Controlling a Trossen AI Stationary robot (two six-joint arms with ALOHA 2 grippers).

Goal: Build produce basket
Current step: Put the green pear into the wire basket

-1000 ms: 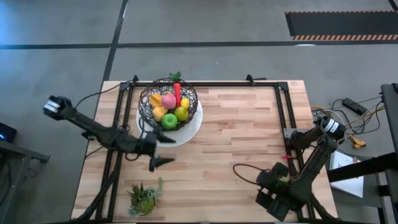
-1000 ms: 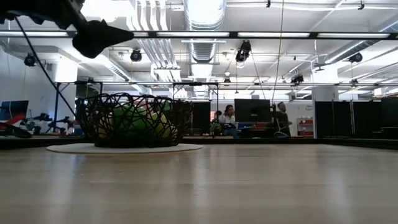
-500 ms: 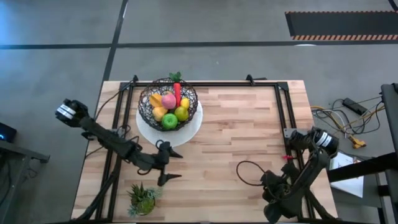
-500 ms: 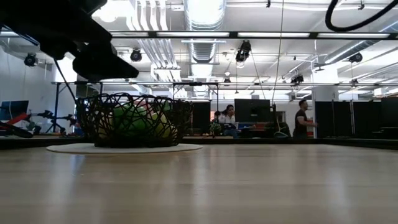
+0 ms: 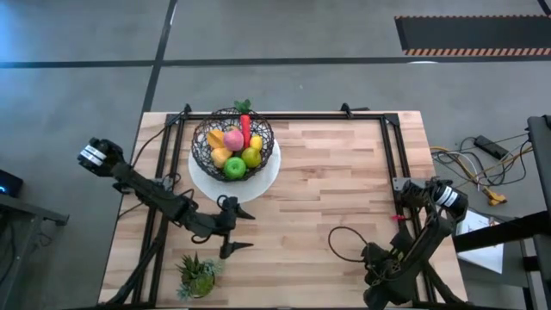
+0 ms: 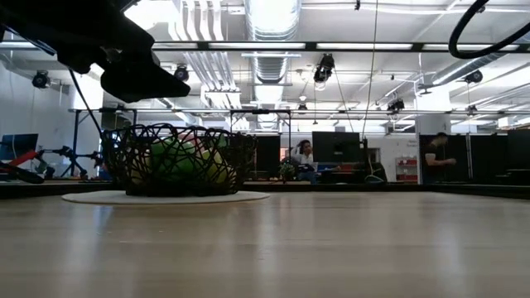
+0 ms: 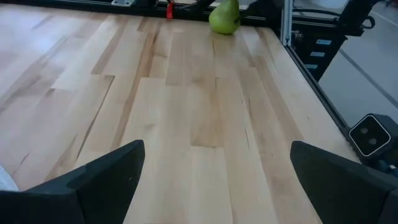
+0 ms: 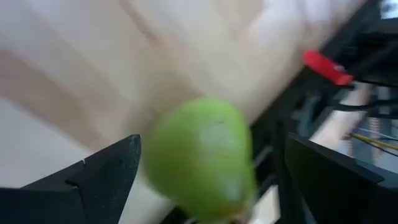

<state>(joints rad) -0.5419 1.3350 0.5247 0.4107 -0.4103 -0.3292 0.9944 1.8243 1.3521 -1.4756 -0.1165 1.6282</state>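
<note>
One bench (image 5: 327, 189) carried everything. Two dark arms worked at it: the left gripper (image 5: 237, 229) hung near the bench's front-left part, fingers spread apart and empty; the right gripper (image 8: 205, 180) sat at the front-right corner, fingers apart, with one green pear (image 8: 202, 158) lying loose between them, not clamped. One white plate (image 5: 258, 179) lay near the back-left edge, and one basket (image 5: 232, 142) stood on it, holding the produce (image 5: 234, 151): seven pieces could be counted from above. One potted plant (image 5: 198, 274) stood at the front-left corner. Beyond the bench, two people (image 6: 302, 157) showed among desks.
</note>
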